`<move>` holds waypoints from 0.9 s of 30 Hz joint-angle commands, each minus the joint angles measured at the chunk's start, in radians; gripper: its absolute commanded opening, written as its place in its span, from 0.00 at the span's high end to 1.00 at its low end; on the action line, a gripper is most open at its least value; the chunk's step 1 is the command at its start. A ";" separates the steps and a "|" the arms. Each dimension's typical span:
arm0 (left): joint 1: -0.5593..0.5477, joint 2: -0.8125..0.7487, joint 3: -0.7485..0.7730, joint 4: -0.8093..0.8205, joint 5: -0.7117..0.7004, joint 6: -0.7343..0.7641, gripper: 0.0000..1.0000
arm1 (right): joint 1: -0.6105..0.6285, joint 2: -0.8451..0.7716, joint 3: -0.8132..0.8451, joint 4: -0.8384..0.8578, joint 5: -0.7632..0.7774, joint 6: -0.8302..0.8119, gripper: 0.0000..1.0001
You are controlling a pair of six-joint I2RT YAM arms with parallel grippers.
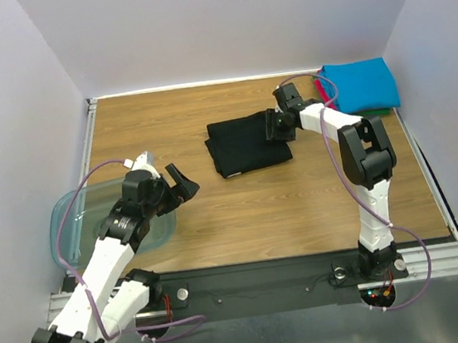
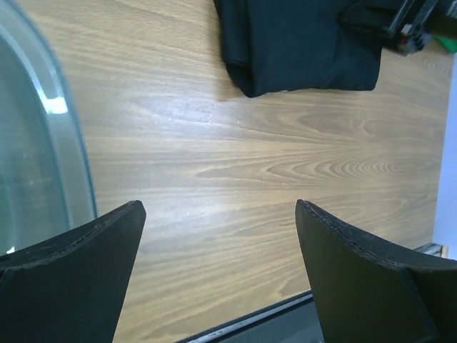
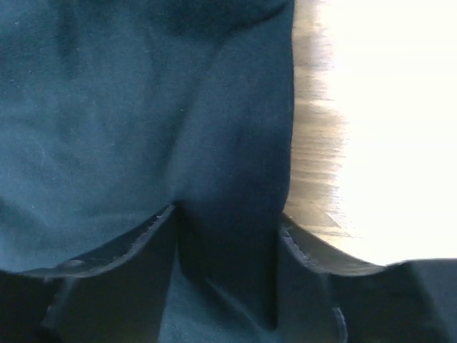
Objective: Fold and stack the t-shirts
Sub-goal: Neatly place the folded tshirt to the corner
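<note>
Black folded cloth t-shirt (image 1: 246, 142) on wooden table (image 1: 242, 212), right gripper (image 3: 227, 214) closing on its right edge, left gripper (image 2: 220, 207) spread wide well left of it, beside translucent blue-green plastic tub (image 1: 68, 220)

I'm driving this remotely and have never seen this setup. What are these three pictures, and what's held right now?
Two robot arms stand at the near edge of a wooden table. The wide picture looks down from above and behind them; the other two come from wrist cameras. A folded black t-shirt lies mid-table. A blue t-shirt tops other coloured shirts in the far right corner. A see-through plastic tub sits at the left. The left arm's fingers are spread wide, empty, next to the tub. The right arm's fingers are still closing on a fold at the black shirt's right edge.
</note>
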 commanded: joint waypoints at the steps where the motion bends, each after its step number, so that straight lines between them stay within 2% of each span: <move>1: -0.004 -0.080 -0.010 -0.066 -0.046 -0.047 0.02 | 0.047 0.044 0.009 0.014 0.055 0.006 0.48; 5: -0.004 -0.101 -0.011 -0.098 -0.054 -0.059 0.02 | 0.089 0.053 -0.011 0.017 0.111 -0.001 0.50; 6: -0.004 -0.104 -0.011 -0.101 -0.055 -0.058 0.02 | 0.093 0.056 -0.014 0.017 0.115 -0.001 0.54; 7: -0.004 -0.105 -0.010 -0.106 -0.058 -0.059 0.02 | 0.096 0.059 -0.022 0.020 0.117 -0.001 0.59; 8: -0.004 -0.107 -0.010 -0.109 -0.060 -0.061 0.02 | 0.099 0.064 -0.022 0.022 0.121 0.000 0.69; 11: -0.004 -0.105 -0.003 -0.120 -0.064 -0.058 0.02 | 0.099 0.058 -0.022 0.024 0.166 -0.009 0.80; 12: -0.004 -0.105 0.000 -0.121 -0.069 -0.056 0.02 | 0.099 0.044 -0.019 0.024 0.181 -0.017 0.89; 13: -0.004 -0.105 0.004 -0.124 -0.074 -0.059 0.02 | 0.099 0.030 -0.016 0.025 0.221 -0.024 0.94; 15: -0.004 -0.105 0.004 -0.129 -0.080 -0.059 0.02 | 0.099 -0.011 -0.008 0.030 0.264 -0.070 0.99; 18: -0.004 -0.102 0.001 -0.131 -0.088 -0.062 0.02 | 0.096 -0.066 0.015 0.037 0.394 -0.153 1.00; 27: -0.004 -0.085 0.013 -0.146 -0.121 -0.075 0.02 | -0.023 -0.181 0.084 0.048 0.442 -0.345 1.00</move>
